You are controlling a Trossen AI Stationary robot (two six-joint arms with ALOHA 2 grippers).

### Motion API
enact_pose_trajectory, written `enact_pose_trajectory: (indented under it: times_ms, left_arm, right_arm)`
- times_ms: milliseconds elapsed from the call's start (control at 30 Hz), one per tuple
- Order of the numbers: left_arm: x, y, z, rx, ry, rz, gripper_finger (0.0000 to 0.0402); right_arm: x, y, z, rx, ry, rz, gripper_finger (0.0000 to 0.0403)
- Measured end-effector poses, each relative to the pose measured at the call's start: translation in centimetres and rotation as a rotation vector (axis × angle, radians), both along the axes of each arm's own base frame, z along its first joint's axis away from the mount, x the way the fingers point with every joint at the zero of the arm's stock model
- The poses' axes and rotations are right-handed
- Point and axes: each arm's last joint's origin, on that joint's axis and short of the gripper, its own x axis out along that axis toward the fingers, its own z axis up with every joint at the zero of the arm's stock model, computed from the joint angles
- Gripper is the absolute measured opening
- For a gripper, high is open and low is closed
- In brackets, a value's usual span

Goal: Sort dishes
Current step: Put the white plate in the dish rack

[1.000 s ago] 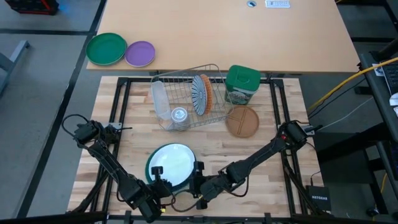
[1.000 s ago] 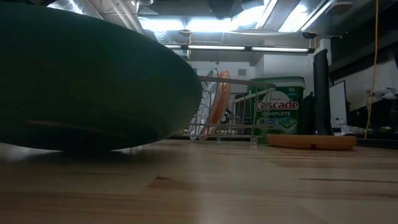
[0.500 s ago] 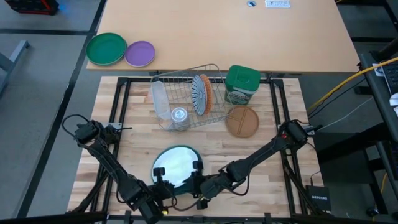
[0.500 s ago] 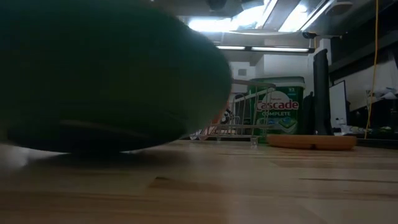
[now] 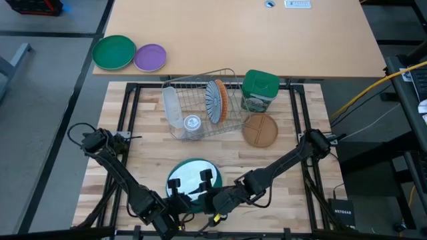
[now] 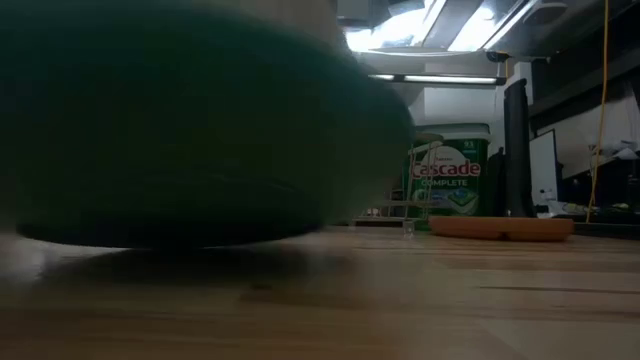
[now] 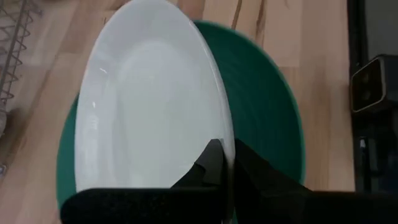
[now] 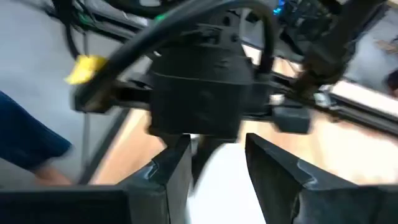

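high view: one white plate (image 5: 189, 179)

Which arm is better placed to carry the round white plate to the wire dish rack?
Probably the left. The left gripper already pinches the rim of the round white plate, tilted above the large teal plate. The right gripper only hovers open nearby.

Even overhead light fills the high view, with glare on the white plate (image 5: 189, 179). The low view is dim — a blurred teal plate (image 6: 190, 130) looms dark against bright ceiling lights (image 6: 440, 35). The right wrist view is smeared by blur.
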Motion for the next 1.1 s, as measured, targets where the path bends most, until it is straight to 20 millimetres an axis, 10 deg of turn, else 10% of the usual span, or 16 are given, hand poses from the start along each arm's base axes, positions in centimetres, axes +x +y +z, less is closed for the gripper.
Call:
enact_pose_trajectory:
  times_ms: [533, 1100]
  left_arm:
    - [1.7, 0.6, 2.4, -0.024, -0.048, 0.005, 0.0001]
    - [3.3, 7.5, 12.2, -0.321, -0.386, 0.153, 0.0001]
  right_arm:
    - [-3.7, -1.1, 6.7, -0.284, 0.181, -0.173, 0.0156]
    - [-15.2, -9.4, 16.0, -0.464, 0.124, -0.56, 0.0156]
